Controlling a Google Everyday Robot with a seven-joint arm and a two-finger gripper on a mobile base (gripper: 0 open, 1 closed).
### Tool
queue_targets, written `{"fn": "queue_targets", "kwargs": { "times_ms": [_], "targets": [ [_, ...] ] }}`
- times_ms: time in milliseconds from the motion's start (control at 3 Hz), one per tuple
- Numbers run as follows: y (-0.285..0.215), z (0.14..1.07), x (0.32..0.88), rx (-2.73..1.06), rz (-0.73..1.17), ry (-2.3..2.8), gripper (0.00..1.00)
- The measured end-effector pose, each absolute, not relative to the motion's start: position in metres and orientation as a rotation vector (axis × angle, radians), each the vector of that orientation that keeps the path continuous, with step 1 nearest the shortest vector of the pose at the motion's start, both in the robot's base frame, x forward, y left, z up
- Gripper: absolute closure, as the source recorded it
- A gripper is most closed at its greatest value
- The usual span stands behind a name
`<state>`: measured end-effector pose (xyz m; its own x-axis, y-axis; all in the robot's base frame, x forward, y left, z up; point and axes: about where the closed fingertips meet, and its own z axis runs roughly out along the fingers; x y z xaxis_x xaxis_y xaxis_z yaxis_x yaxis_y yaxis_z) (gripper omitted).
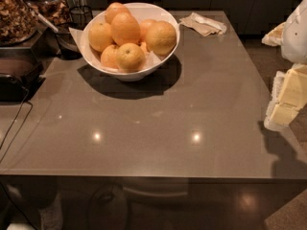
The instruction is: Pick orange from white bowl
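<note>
Gripper (287, 97) at the right edge of the desk (163, 128), well apart from the fruit; it is wide open. White bowl (125, 74) near the far left corner holds about seven fruits; the orange (125, 28) lies topmost. Crumpled napkin (204, 24) at the far edge.

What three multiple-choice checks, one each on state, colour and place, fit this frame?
1. The wide glossy white bowl is: A tipped over; B empty; C upright, heaped with round oranges.
2. The glossy flat tabletop is: A grey-brown; B white; C green.
3. Where is the end effector? A over the bowl; B at the right edge of view, apart from the bowl; C under the table.
C: rim level, fruit piled inside. A: the surface reads grey-brown. B: it shows only at far right.
</note>
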<state>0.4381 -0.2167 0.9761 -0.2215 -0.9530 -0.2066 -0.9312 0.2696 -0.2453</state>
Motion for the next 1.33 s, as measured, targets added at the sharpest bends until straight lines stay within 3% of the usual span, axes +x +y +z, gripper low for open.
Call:
{"fn": "queue_targets", "kwargs": {
  "times_ms": [667, 1333],
  "targets": [
    [-0.212, 0.98, 0.45, -1.624, -0.049, 2.287, 0.0],
    [-0.189, 0.978, 0.499, -1.516, 0.076, 2.43, 0.0]
  ]
}}
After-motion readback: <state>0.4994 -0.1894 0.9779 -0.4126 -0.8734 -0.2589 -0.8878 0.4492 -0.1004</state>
